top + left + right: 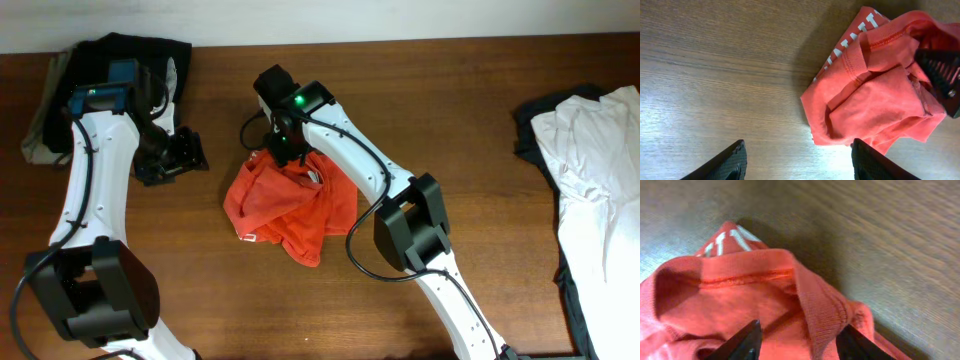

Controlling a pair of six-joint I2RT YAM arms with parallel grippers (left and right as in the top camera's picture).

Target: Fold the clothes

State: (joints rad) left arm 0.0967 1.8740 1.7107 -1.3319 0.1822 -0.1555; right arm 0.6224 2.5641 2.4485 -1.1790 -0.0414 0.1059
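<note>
The red-orange T-shirt point(290, 205) lies crumpled in the middle of the wooden table, with white lettering showing at one edge point(865, 30). My right gripper point(284, 150) is at the shirt's far edge. In the right wrist view its fingers point(800, 342) are open, with the ribbed collar fold point(815, 305) between them. My left gripper point(175, 155) is over bare wood just left of the shirt, open and empty point(797, 160). In the left wrist view the shirt point(875, 100) lies to the right, with a dark finger of the right gripper point(940, 75) on it.
A dark garment pile point(130, 55) lies at the back left, partly under the left arm. A white garment point(590, 150) on a dark one point(527, 125) lies at the right edge. Bare wood point(450, 110) lies between the shirt and that pile.
</note>
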